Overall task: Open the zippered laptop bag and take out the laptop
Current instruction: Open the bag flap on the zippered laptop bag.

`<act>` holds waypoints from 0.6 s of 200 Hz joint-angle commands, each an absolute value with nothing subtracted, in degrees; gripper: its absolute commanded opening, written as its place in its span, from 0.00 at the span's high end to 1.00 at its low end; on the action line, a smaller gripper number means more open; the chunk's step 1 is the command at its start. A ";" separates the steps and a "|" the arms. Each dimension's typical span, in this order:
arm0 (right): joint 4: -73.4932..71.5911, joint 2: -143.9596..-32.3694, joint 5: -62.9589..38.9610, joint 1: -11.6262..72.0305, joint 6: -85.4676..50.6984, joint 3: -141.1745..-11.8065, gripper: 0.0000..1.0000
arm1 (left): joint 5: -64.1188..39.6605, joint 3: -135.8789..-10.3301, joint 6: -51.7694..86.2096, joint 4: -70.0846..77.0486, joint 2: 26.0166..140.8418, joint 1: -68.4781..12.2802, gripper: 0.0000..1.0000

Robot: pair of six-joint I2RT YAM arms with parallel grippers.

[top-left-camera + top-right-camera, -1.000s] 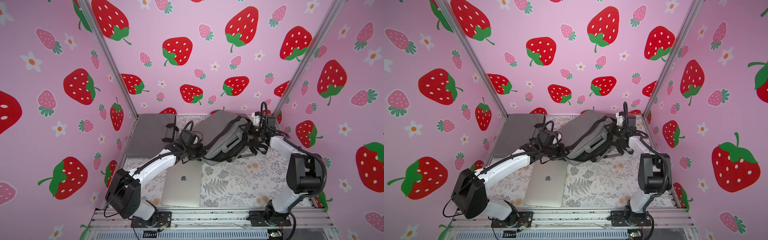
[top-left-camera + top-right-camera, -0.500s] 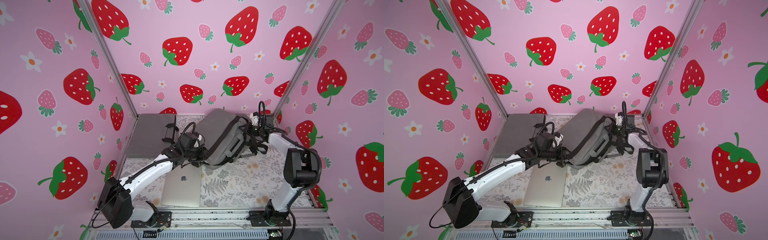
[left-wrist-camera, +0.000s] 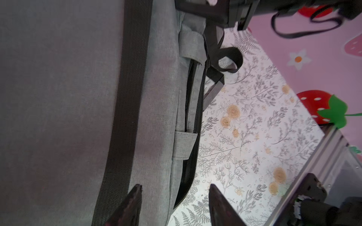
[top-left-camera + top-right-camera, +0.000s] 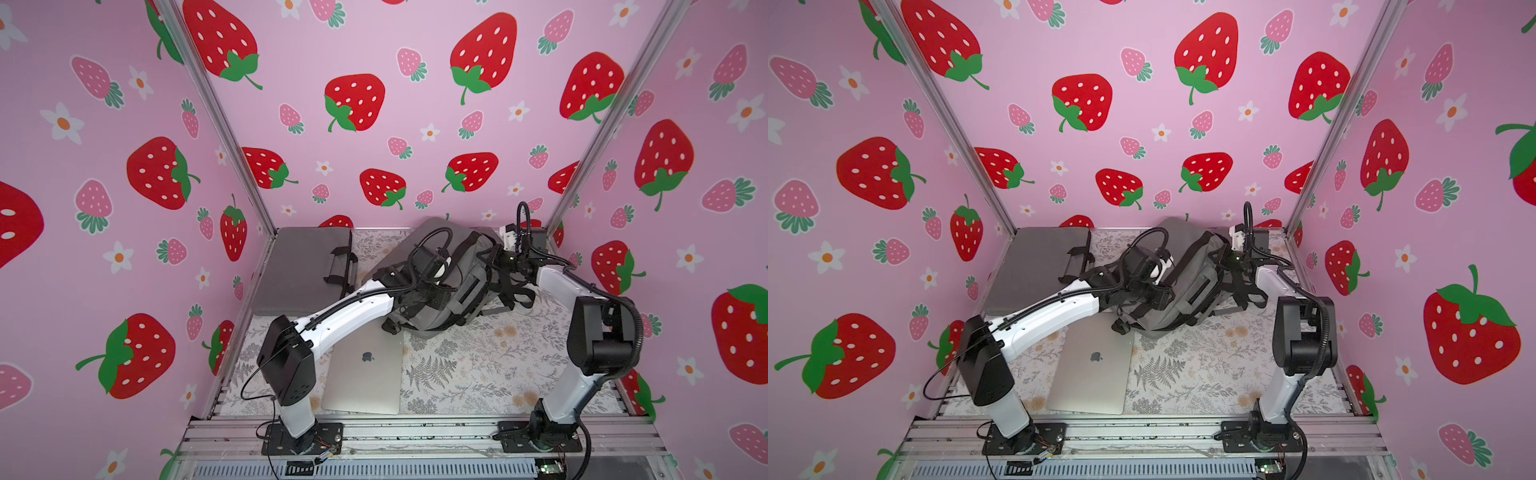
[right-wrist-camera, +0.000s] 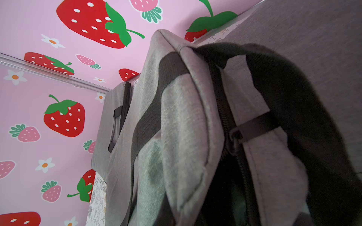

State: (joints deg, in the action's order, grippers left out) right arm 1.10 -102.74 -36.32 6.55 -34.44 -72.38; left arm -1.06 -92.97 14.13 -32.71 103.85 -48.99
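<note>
Grey laptop bag (image 4: 478, 272), tilted, unzipped; silver laptop (image 4: 365, 374) flat beside it

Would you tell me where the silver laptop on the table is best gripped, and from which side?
Probably the laptop by its free right edge, approaching low from the right: it lies flat and closed, the bag overlaps its far edge and the left arm hangs over its left side.
</note>
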 commanded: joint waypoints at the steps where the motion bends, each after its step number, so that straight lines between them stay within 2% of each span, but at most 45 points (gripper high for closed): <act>1: -1.26 -102.07 -37.80 7.18 -33.65 -72.70 0.94 | 5.50 -98.68 8.94 -39.74 107.75 -51.81 0.39; 85: -2.36 -102.44 -38.94 7.13 -34.01 -71.71 0.92 | 13.38 -105.75 8.92 -46.30 118.21 -52.47 0.30; 120: -3.22 -102.90 -39.46 7.16 -34.51 -71.46 0.92 | 11.54 -107.08 8.76 -46.07 119.65 -52.51 0.29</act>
State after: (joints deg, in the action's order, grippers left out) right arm 0.27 -102.76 -37.30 6.55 -34.46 -71.72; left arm 10.92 -104.01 9.34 -44.27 119.15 -52.40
